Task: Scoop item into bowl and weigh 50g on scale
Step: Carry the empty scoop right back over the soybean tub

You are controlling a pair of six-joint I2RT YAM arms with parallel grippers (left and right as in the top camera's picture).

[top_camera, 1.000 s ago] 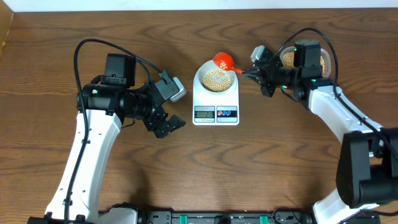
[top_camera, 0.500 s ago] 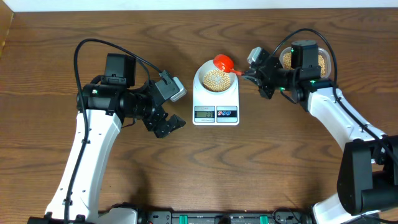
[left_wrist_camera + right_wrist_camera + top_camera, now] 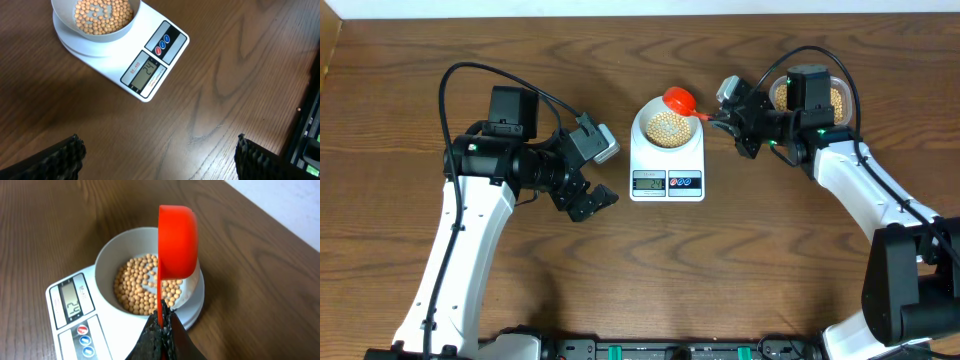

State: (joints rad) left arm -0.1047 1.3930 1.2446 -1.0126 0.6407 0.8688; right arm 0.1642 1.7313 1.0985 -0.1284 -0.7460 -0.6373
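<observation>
2 bowls (image 3: 105, 262), 1 scale (image 3: 150, 65), 1 red scoop (image 3: 177, 242)

We are seeing the left arm (image 3: 457, 250) and the right arm (image 3: 860, 183) wearing white shells over black joints. The left fingers (image 3: 65, 157) are showing black ribbed pads, with a grey camera block (image 3: 598, 142) sitting just behind them. Black cables (image 3: 470, 70) are looping further behind, and a green light (image 3: 823, 128) is glowing behind the black right fingers (image 3: 160, 337).
</observation>
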